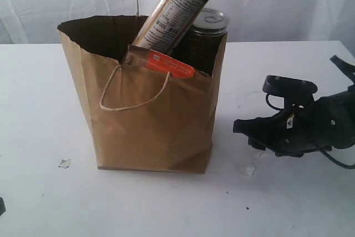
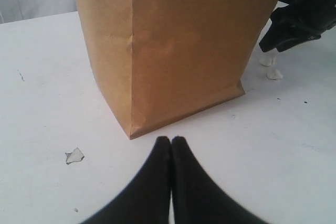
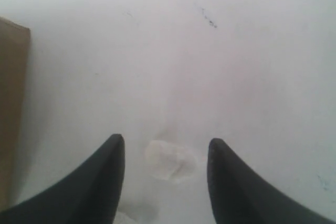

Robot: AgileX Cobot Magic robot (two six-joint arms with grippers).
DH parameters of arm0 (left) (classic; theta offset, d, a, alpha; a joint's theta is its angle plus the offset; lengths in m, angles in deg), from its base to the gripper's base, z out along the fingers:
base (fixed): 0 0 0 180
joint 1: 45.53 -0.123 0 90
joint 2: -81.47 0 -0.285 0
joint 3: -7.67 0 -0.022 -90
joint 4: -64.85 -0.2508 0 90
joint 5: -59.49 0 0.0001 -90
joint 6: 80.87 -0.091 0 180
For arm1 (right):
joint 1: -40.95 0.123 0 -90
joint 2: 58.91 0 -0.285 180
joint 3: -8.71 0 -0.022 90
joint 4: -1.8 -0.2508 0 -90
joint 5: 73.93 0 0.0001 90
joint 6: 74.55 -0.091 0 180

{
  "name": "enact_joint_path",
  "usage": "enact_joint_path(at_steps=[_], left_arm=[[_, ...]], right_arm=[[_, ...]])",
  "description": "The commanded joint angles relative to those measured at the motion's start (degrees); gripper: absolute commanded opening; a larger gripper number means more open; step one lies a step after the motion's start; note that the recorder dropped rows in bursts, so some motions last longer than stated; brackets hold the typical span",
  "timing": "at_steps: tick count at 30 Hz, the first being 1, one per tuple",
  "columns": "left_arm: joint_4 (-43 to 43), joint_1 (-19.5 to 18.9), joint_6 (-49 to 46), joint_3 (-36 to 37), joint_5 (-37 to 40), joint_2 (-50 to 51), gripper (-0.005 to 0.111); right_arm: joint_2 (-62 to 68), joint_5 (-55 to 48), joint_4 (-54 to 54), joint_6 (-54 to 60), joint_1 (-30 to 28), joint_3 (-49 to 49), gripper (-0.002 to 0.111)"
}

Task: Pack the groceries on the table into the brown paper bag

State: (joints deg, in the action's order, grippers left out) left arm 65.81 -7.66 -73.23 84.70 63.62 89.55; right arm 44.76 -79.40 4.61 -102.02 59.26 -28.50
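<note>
Creased kraft bag (image 1: pixel 155 131) stands on matte white table (image 1: pixel 44 109), groceries inside.
Glossy pasta packet (image 1: pixel 172 15), dark can (image 1: pixel 208 31), orange pouch (image 1: pixel 172 64) poke out; print illegible. Left gripper (image 2: pixel 171 141) closed, right gripper (image 3: pixel 167 141) parted, both empty.

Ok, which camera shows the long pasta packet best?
The exterior view: the long pasta packet leans out of the brown paper bag, dark end and printed label clear. The left wrist view shows only the bag's outer wall, the right wrist view only a sliver of it; neither shows the packet.
</note>
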Motion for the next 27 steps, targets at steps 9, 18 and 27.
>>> enact_joint_path(at_steps=[9, 18, 27], left_arm=[[0.46, 0.02, -0.10, 0.19, 0.19, -0.30, 0.000], [0.46, 0.02, -0.10, 0.19, 0.19, -0.30, 0.000], [0.46, 0.02, -0.10, 0.19, 0.19, -0.30, 0.000]], right_arm=[[4.91, -0.12, -0.02, 0.73, -0.33, 1.61, 0.046], [5.03, -0.29, -0.02, 1.73, -0.33, 1.61, 0.032], [3.66, -0.42, -0.02, 1.73, -0.33, 1.61, 0.000]])
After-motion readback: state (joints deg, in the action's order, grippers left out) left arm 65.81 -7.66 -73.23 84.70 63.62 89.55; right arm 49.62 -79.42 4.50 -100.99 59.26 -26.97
